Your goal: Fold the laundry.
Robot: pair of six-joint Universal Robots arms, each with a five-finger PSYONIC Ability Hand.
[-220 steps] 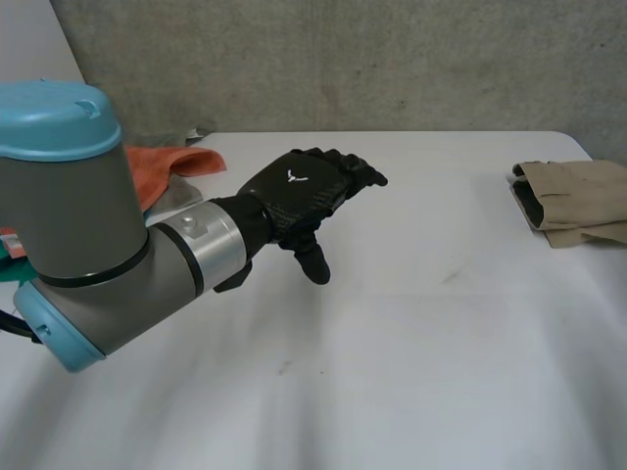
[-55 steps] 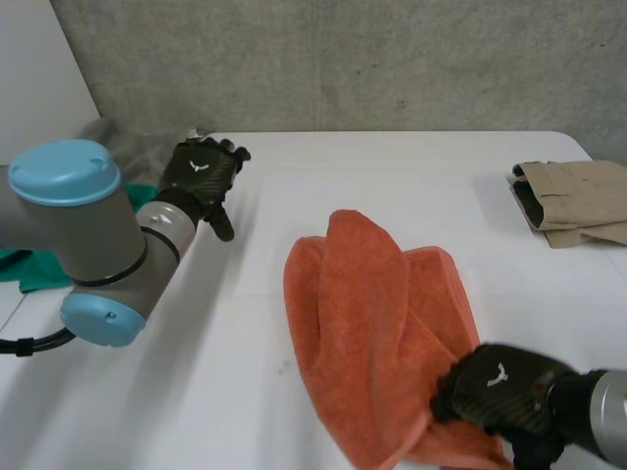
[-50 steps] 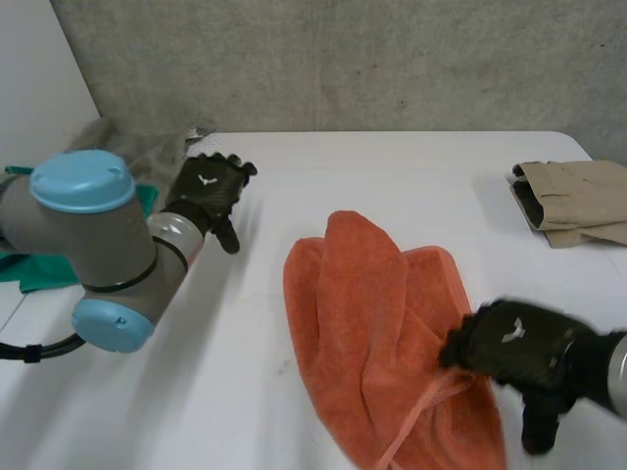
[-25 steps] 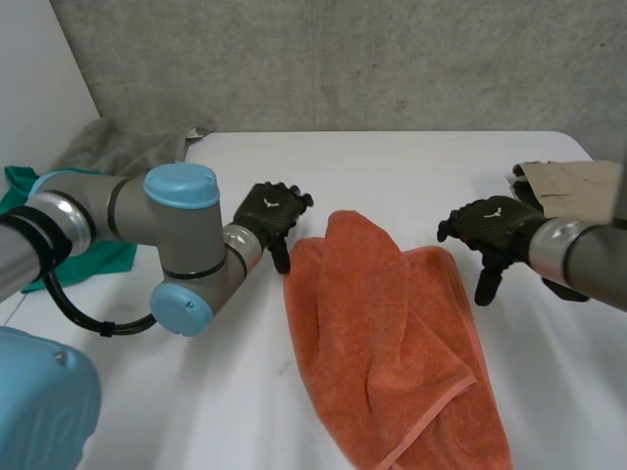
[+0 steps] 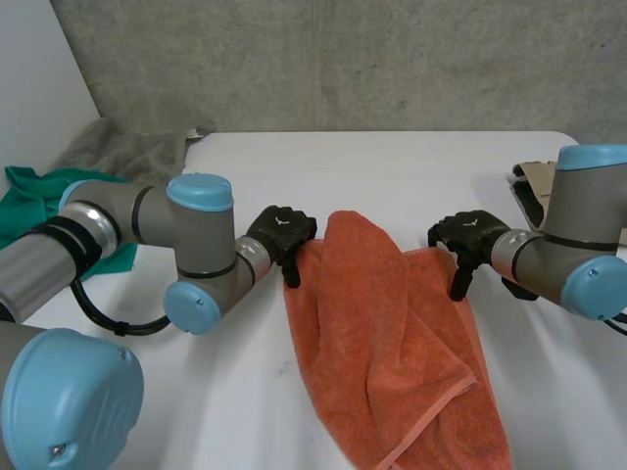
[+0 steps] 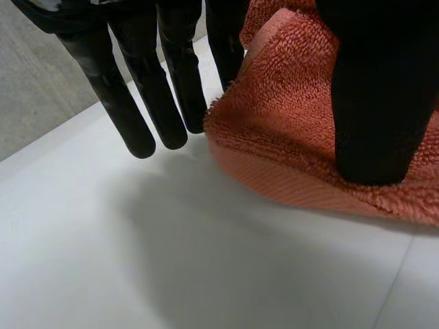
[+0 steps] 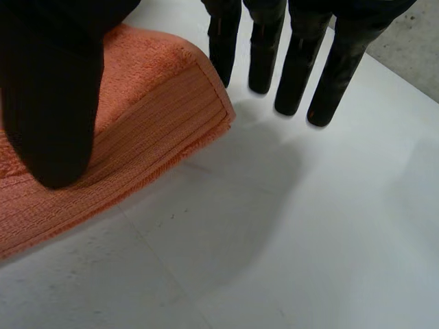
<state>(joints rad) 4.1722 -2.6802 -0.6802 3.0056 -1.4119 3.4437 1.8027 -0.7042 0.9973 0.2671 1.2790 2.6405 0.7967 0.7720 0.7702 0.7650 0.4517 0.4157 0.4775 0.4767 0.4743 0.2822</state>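
Left robot hand (image 5: 281,230) and right robot hand (image 5: 468,233) spread at orange towel (image 5: 382,323) corners, thumbs perhaps touching.

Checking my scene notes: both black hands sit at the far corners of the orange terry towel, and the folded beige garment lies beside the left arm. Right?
Not quite: the head view shows the folded beige garment beside the right arm. The left hand and right hand are indeed at the orange terry towel's far corners.

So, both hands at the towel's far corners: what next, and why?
Probably pinch shut: the left hand and right hand each hang open at a far corner of the orange towel, thumb over the cloth, fingers straight beyond its edge.
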